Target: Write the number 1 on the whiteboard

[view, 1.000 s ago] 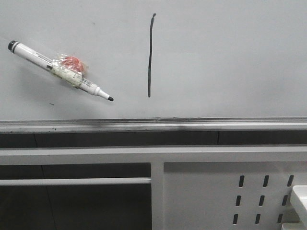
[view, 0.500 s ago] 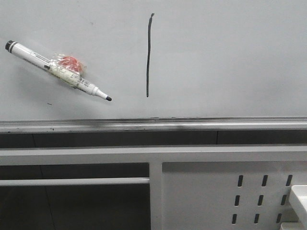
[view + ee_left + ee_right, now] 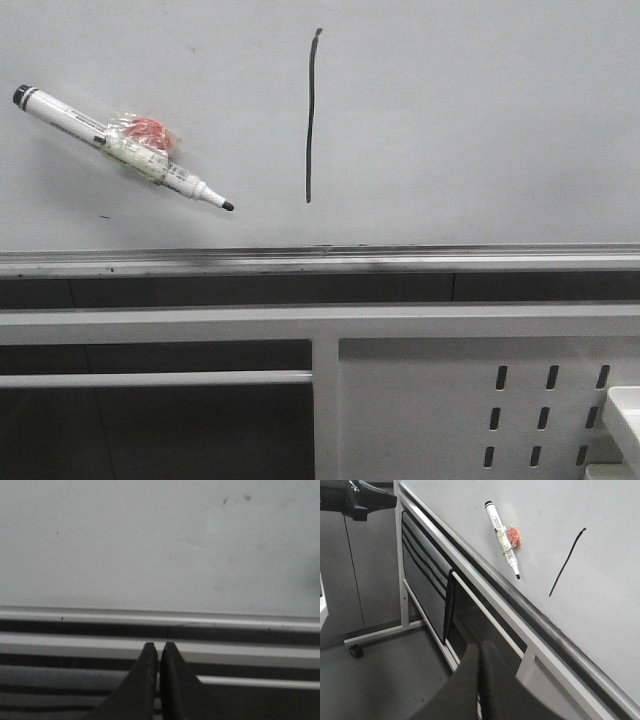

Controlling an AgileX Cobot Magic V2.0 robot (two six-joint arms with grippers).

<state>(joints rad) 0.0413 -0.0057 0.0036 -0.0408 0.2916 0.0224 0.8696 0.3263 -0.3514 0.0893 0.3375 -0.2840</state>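
Glossy white-grey, the whiteboard [image 3: 480,120] fills the upper half of the front view, with a silver metal rail [image 3: 400,260] running along its lower edge. Under the rail sits a grey metal frame [image 3: 325,400], and at the lower right of it a white perforated panel [image 3: 430,410] with rows of dark slots.

On the board, a little left of centre, stands the number 1 [image 3: 311,115]: a thin black stroke, near vertical and slightly wavy, ending well above the rail. It shows again in the right wrist view [image 3: 567,563] as a slanted line on the board [image 3: 600,580].

Left of the stroke and apart from it, a marker pen [image 3: 120,148] clings to the board at a tilt, black cap end up and to the left, uncapped tip down and to the right, pointing toward the lower end of the stroke. A red-and-clear taped lump [image 3: 148,133] is fixed to the middle of its barrel.

The left gripper [image 3: 159,650] faces a bare stretch of the board [image 3: 150,545] above the rail, its dark fingers pressed together and holding nothing. The right gripper [image 3: 480,652] hangs back from the board, below the rail, fingers likewise closed on nothing.
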